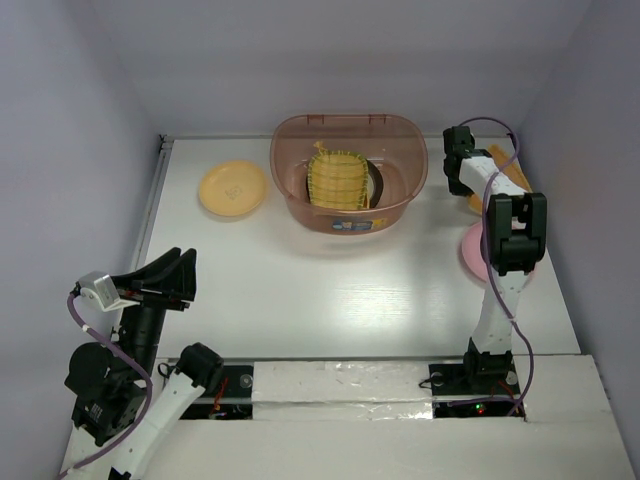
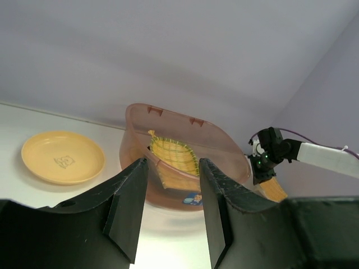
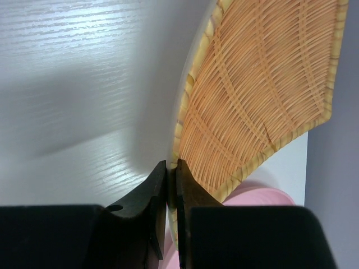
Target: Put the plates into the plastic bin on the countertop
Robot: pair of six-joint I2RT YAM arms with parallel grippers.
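The reddish-brown plastic bin (image 1: 348, 172) stands at the back middle of the white countertop (image 1: 330, 290), with a yellow ribbed plate (image 1: 337, 180) leaning inside it. A round yellow plate (image 1: 232, 189) lies to its left. My right gripper (image 1: 458, 182) is shut on the rim of the orange fan-shaped woven plate (image 3: 263, 95) at the back right; most of that plate is hidden behind the arm in the top view. A round pink plate (image 1: 472, 252) lies nearer, partly under the arm. My left gripper (image 1: 185, 277) is open and empty at the front left, facing the bin (image 2: 185, 168).
Pale walls close in the countertop on three sides. A white ledge (image 1: 340, 385) with the arm bases runs along the near edge. The right arm (image 1: 505, 260) reaches along the right wall.
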